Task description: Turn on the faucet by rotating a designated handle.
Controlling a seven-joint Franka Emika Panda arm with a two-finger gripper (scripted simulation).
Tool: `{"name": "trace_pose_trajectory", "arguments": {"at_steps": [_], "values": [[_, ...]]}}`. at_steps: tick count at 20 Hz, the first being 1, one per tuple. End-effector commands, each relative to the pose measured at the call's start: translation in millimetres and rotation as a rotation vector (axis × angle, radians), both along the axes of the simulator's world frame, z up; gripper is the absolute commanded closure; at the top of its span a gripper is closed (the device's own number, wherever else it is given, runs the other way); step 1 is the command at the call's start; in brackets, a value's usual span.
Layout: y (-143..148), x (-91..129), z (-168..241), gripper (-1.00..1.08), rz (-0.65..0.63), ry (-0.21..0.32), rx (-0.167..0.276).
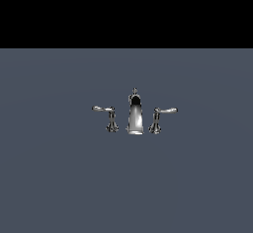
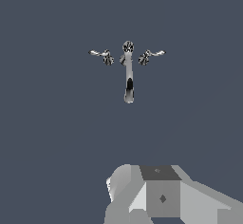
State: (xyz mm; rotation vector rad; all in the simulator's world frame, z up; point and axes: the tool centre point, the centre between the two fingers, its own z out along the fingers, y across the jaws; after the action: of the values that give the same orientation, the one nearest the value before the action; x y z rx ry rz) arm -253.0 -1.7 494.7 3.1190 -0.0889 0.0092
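Right-pointing handle (image 1: pixel 160 117) sits just right of frame centre in the exterior view, flared post on the grey floor (image 1: pixel 59 187), thin arm reaching toward the exterior view's right; it stands just beside the spout of the faucet (image 1: pixel 135 116), which is dead centre; mirror lever (image 1: pixel 107 117) is on the other side, ignore it. Wrist view shows the set from above, well apart from the gripper (image 2: pixel 142 197); only its body shows at the lower edge, so you cannot tell if the fingers are apart or together. Probably pre-approach; aim for the arm's outer tip, push sideways round the post, keep clear of the spout.
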Motion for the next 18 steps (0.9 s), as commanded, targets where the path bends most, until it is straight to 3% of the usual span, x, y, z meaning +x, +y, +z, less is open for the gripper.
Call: {"name": "trace_pose_trajectory", "arguments": {"at_steps": [1,10,18], "values": [[0.0,0.0,0.0,1.08,0.0,0.0,0.0],[3.0,11.3,-14.3,1.08,-0.054,0.0,0.001],[8.1,41.6,-51.6,1.08,-0.195,-0.001,0.004]]}}
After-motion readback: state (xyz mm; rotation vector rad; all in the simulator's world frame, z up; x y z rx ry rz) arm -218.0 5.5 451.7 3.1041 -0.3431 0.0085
